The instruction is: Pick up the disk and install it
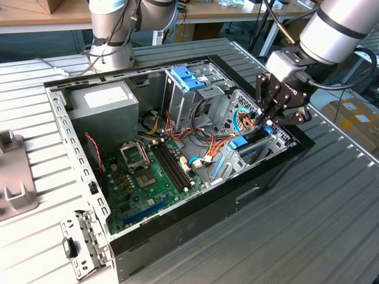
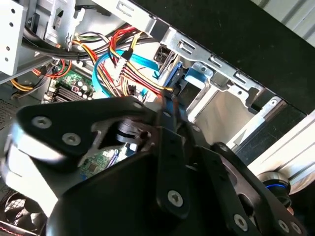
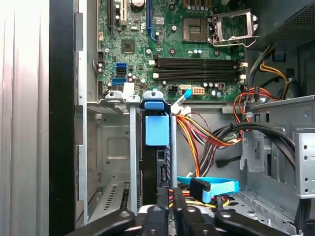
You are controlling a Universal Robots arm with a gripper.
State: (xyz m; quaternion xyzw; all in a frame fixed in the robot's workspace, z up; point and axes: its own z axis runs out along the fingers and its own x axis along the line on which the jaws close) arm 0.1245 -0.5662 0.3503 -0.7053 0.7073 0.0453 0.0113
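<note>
The disk (image 1: 241,142) stands on edge in the drive bay at the exterior view's right end of the open computer case (image 1: 77,171), between two metal rails. In the first wrist view its bright blue carrier (image 3: 157,130) faces the camera, with a dark edge below it. My gripper (image 1: 265,123) reaches down into the bay at the disk's outer end. Its fingers (image 3: 165,209) are drawn close together over the disk's near edge in the first wrist view. In the second wrist view the gripper (image 2: 167,105) is still closing around the disk's end.
Red, orange and yellow cables (image 3: 206,137) and a blue flat cable (image 3: 211,186) crowd the bay beside the disk. The motherboard (image 1: 148,177) and a grey box with a white label (image 1: 103,100) fill the case. A short blue latch piece (image 1: 186,77) tops the rear cage.
</note>
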